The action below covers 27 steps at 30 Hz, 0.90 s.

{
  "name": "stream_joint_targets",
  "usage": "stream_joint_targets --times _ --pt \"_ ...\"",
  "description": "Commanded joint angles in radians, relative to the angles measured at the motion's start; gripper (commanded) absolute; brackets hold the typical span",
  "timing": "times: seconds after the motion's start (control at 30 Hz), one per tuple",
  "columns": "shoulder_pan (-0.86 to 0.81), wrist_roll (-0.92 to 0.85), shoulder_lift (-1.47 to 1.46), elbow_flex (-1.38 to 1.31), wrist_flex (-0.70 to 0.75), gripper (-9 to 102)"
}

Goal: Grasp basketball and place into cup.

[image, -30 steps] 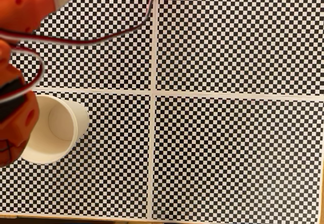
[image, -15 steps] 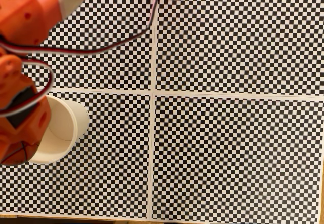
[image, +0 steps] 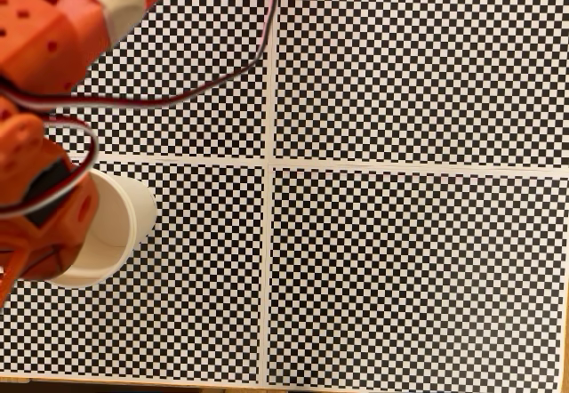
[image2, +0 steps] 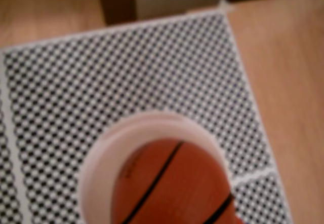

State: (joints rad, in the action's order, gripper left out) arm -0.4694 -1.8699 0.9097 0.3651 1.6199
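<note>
One basketball (image2: 172,183) fills the bottom of my wrist view, blurred and very close, its black seams running diagonally, sitting over the mouth of the cup (image2: 152,125), whose white rim rings it. In the fixed view my orange arm (image: 44,206) hangs over the left part of the cup (image: 120,224), which stands upright on the checkered mat (image: 400,260). I cannot see the jaws, so I cannot tell whether they grip the ball.
</note>
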Motion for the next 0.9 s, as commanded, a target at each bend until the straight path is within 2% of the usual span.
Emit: stream_joint_targets --times 0.0,0.2,0.87 --pt "-0.003 -0.029 0.012 -0.055 0.04 7" --pt "0.003 -0.018 0.015 -0.083 0.057 17" --pt "0.017 0.054 -0.101 -0.291 0.057 19"
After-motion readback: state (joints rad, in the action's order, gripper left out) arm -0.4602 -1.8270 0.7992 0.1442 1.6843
